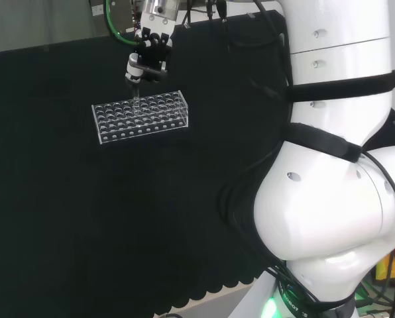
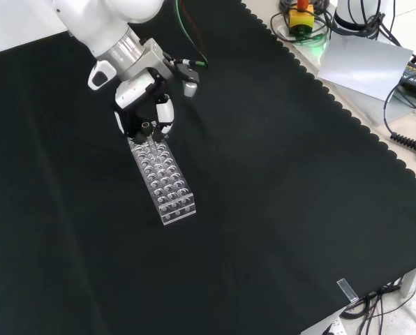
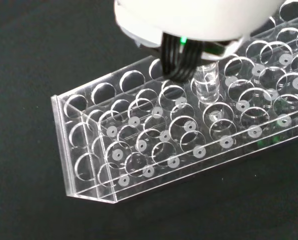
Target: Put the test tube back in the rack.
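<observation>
A: Where is the test tube [image 3: 207,86] seen?

B: It is held upright in the hand [image 1: 146,61], whose fingers are curled round its upper part. In the wrist view the clear tube is seen coming down from under the hand, with its lower end at or just inside one of the round holes of the rack [image 3: 154,145]. How deep it sits cannot be told.

A: And how is the rack placed?

B: A clear plastic rack with rows of round holes is laid flat on the black cloth [image 1: 85,212]. In the head view it is seen to the left of the arm's white links [image 1: 337,165], with the hand directly above its far side. In the front view the rack [image 2: 162,178] is seen running from upper left to lower right, and the hand [image 2: 145,112] is placed over its upper end, the end nearer the arm.

A: Is anything else held in the rack?

B: The other holes that are seen in the wrist view are empty.

A: Is the tube plainly seen in the head view?

B: A thin clear shape [image 1: 136,99] is seen between the hand and the rack [image 1: 141,116] there.
</observation>
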You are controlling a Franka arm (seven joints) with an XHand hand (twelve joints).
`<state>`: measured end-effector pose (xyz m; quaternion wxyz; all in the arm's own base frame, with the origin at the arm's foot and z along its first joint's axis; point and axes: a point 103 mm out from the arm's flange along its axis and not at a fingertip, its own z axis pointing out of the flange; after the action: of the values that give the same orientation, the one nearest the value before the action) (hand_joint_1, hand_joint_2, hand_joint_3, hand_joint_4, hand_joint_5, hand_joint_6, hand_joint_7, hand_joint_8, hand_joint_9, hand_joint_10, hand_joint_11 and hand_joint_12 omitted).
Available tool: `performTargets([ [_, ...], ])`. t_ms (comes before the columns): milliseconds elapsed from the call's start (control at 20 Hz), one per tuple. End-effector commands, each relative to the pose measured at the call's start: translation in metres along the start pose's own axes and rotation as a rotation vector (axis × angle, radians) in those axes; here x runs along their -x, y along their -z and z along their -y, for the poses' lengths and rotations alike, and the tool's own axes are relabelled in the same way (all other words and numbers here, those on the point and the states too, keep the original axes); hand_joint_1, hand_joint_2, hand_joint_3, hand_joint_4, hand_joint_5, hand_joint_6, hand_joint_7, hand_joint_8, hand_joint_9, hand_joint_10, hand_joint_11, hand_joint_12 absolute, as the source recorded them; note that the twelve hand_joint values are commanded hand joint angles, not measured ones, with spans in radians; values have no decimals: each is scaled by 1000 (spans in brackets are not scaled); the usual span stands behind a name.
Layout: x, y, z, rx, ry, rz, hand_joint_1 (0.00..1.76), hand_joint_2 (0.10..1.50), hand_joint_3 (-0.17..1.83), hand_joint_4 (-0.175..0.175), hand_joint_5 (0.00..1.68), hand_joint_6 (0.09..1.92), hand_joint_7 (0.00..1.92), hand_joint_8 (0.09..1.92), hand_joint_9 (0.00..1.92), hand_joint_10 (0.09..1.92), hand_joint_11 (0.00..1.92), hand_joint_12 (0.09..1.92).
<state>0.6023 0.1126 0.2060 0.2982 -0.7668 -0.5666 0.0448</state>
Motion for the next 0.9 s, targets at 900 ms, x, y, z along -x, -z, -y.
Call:
performTargets([
  [900, 8, -41, -18, -61, 0, 16, 1431, 576, 785, -175, 1229, 752, 1314, 792, 1243, 745, 1072, 1036],
])
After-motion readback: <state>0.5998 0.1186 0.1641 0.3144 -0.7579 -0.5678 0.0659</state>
